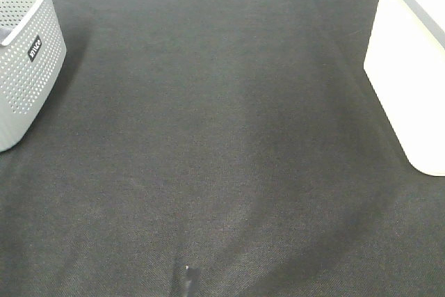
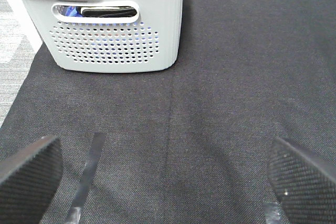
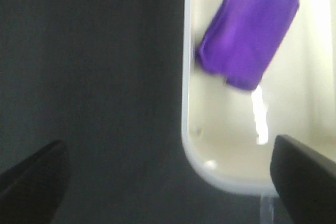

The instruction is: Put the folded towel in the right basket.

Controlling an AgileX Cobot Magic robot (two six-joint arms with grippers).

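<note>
The folded purple towel (image 3: 248,30) lies inside the white right basket (image 3: 185,103), seen from above in the right wrist view. The right gripper (image 3: 168,177) is open and empty, its jaws wide apart above the basket's near corner and the black cloth. The white right basket (image 1: 407,81) also shows at the right edge of the exterior high view; the towel is hidden there. The left gripper (image 2: 168,177) is open and empty above the black cloth, facing the grey perforated left basket (image 2: 110,40). Neither arm shows in the exterior high view.
The grey perforated basket (image 1: 24,67) stands at the left edge of the black cloth-covered table (image 1: 215,137). It holds dark items (image 2: 107,11) seen through its handle slot. The table's edge and a grey floor (image 2: 13,61) lie beside that basket.
</note>
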